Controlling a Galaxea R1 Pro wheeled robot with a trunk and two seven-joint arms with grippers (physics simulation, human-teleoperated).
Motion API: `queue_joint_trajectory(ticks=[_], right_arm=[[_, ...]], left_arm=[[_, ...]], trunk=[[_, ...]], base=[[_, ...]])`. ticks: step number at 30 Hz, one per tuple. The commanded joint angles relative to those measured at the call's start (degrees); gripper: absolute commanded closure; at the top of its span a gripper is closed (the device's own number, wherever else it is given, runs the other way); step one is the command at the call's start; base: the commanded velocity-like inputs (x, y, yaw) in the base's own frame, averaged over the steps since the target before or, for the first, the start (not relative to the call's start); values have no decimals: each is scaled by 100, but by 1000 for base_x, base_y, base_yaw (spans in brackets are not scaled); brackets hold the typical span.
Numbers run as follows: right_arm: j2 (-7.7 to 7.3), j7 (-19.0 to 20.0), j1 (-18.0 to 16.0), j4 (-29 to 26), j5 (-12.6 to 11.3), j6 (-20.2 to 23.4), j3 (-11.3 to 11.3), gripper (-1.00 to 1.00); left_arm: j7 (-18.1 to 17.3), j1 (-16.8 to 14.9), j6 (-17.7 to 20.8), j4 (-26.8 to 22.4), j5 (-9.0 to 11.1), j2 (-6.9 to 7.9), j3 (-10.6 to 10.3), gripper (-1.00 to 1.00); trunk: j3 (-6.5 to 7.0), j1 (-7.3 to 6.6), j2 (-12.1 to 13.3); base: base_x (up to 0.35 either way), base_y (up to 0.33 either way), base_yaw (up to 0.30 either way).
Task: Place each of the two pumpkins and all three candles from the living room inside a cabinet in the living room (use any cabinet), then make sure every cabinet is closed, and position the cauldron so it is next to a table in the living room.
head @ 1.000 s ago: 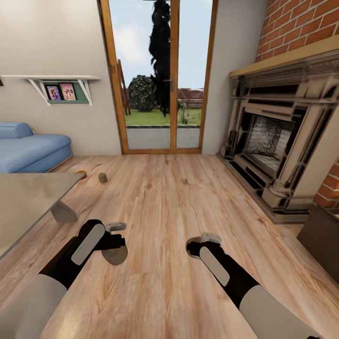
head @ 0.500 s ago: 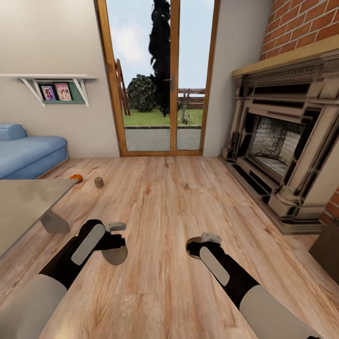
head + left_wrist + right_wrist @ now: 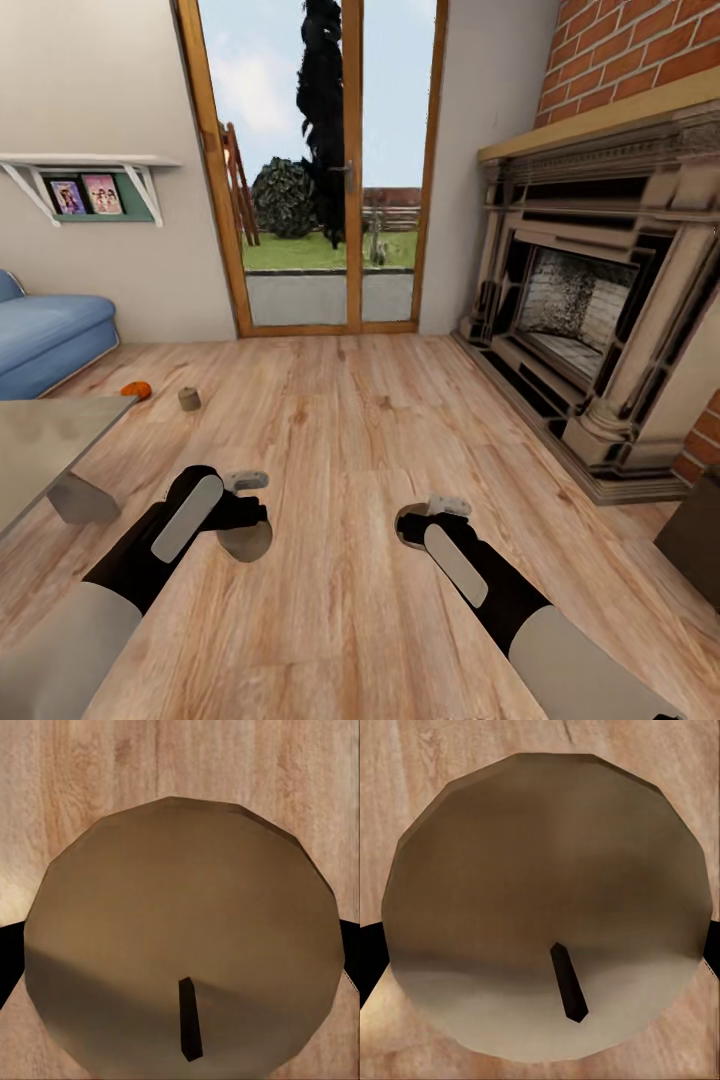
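Both grippers pinching candles over wood floor.
Left gripper (image 3: pixel 243 512) closed around candle (image 3: pixel 184 945); right gripper (image 3: pixel 420 520) likewise on candle (image 3: pixel 547 907). Pumpkin (image 3: pixel 136 390) beside third candle (image 3: pixel 189 399), near table (image 3: pixel 40 445).

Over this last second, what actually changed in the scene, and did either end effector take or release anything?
Only the view swung to the robot's right: door, fireplace, table, pumpkin and the candle on the floor all slid leftward together, so the camera moved, not they. Nothing was taken or released. The left end effector and right end effector each keep a candle.
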Motion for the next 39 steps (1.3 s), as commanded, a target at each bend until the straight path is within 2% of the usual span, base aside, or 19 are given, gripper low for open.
queue_joint_trajectory(ticks=[1, 16, 39], right_arm=[[-1, -43, -7, -4, -54, -9, 16, 100], [-4, -43, -12, 1, -62, -9, 8, 100], [-11, -43, -12, 2, -122, -2, -29, 100]], left_arm=[[56, -4, 5, -11, 53, 11, -15, 100], [73, -4, 5, -13, 53, 8, -11, 100], [74, -13, 5, 54, 70, -1, -5, 100]], trunk=[[-6, -1, -3], [-6, -1, -3], [504, -60, 28]], base=[[17, 4, -277], [2, 1, -289], [0, 0, -291]])
